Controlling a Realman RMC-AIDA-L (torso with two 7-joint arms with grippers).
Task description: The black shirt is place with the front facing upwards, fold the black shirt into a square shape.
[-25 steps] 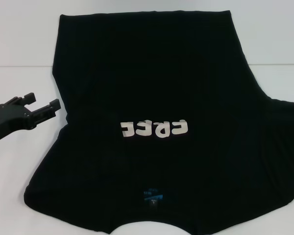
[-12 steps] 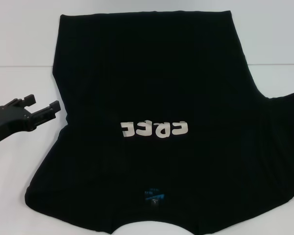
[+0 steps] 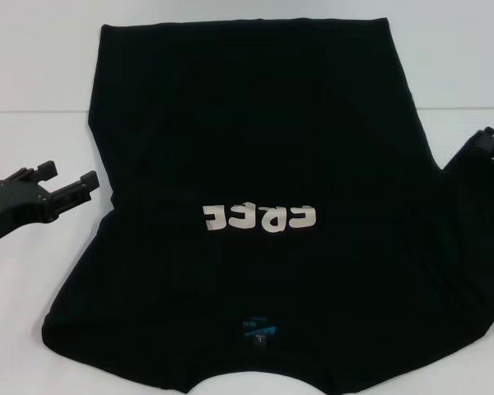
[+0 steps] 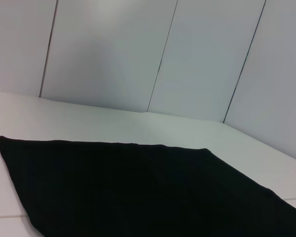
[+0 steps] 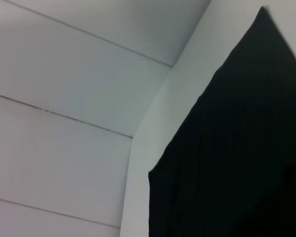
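The black shirt [image 3: 247, 123] lies spread on the white table [image 3: 33, 132], with its white "FREE" letters [image 3: 259, 216] facing up and the blue neck label [image 3: 255, 329] toward the near edge. My right gripper [image 3: 490, 146] is at the shirt's right sleeve, shut on the cloth and holding the sleeve edge raised. Beside the shirt's left edge my left gripper [image 3: 74, 174] stands open, just clear of the cloth. Both wrist views show black shirt cloth [image 4: 138, 187] [image 5: 237, 148] and white walls.
White panelled walls [image 4: 138, 59] stand behind the table. Bare table top shows to the left of the shirt and beyond its far hem [image 3: 247, 25].
My right gripper has come into view at the right edge, and the right sleeve has been drawn up and inward. The left gripper has barely shifted.
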